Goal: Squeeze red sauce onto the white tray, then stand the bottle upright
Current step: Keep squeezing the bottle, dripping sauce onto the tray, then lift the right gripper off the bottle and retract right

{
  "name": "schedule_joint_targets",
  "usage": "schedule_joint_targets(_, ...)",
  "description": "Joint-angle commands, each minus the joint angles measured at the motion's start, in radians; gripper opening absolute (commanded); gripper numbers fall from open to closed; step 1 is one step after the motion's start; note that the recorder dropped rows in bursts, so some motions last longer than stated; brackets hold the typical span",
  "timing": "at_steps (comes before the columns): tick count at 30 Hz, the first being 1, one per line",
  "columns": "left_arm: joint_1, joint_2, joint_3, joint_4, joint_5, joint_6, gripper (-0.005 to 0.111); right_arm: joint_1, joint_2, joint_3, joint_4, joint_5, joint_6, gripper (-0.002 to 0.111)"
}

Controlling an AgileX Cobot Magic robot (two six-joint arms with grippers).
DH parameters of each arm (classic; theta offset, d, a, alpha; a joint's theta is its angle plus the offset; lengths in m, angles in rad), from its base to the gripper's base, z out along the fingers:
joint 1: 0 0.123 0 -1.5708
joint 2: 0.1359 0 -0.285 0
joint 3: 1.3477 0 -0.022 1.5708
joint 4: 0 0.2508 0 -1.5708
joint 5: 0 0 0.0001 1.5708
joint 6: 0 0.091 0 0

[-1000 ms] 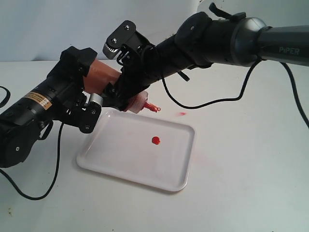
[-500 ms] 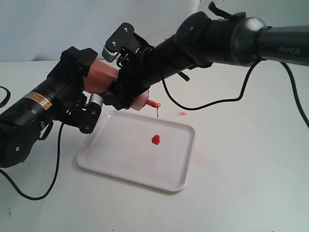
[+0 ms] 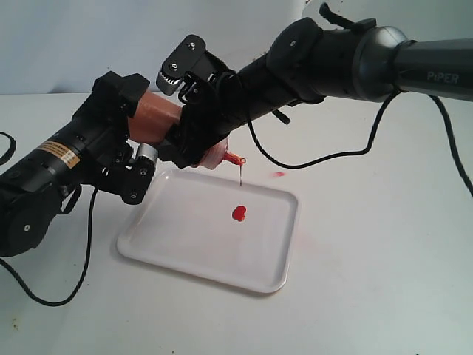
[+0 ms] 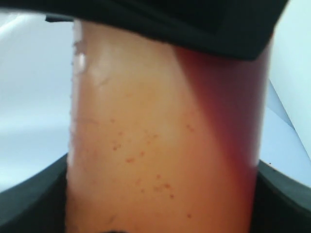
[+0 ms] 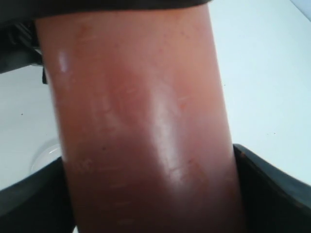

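Above the white tray's (image 3: 185, 248) far edge, I see the bottle (image 3: 154, 118) tilted nozzle-down, gripped by my left gripper (image 3: 130, 134) at its base and, it seems, by my right gripper (image 3: 191, 127) nearer the neck. The red sauce (image 3: 238, 214) sits mid-tray.

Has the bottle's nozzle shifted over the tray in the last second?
Yes, slightly. The nozzle of the bottle has lifted a little from the white tray's far rim; a thin thread now hangs from it above the red sauce.
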Motion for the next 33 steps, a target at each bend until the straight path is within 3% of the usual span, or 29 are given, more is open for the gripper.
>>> schedule_joint_targets(1, -0.006, -0.014, -0.011, -0.005, -0.053, -0.020, 0.000, -0.008, -0.011, -0.003, 0.003, -0.025, 0.040, 0.001)
schedule_joint_targets(3, -0.006, -0.014, -0.011, -0.005, -0.053, -0.020, 0.000, -0.008, -0.011, -0.003, 0.005, -0.017, 0.089, 0.008)
schedule_joint_targets(5, -0.006, -0.014, -0.011, -0.005, -0.053, -0.020, 0.000, -0.008, -0.014, -0.003, -0.001, -0.006, 0.089, 0.022)
schedule_joint_targets(7, -0.006, -0.014, -0.011, -0.005, -0.053, -0.020, 0.000, -0.008, -0.017, -0.003, -0.001, 0.003, 0.093, 0.048)
schedule_joint_targets(9, -0.006, -0.014, -0.011, -0.005, -0.053, -0.020, 0.000, -0.008, -0.017, -0.003, -0.001, 0.006, 0.114, 0.081)
schedule_joint_targets(11, -0.006, -0.014, -0.011, -0.005, -0.053, -0.020, 0.000, -0.008, -0.017, -0.003, -0.001, 0.006, 0.110, 0.105)
schedule_joint_targets(27, -0.006, -0.014, -0.011, -0.005, -0.053, -0.020, 0.000, -0.012, -0.101, -0.003, -0.070, 0.064, 0.104, 0.105)
schedule_joint_targets(33, -0.006, -0.014, -0.011, -0.007, -0.048, -0.029, 0.000, -0.017, -0.166, -0.003, -0.190, 0.064, 0.206, 0.105)
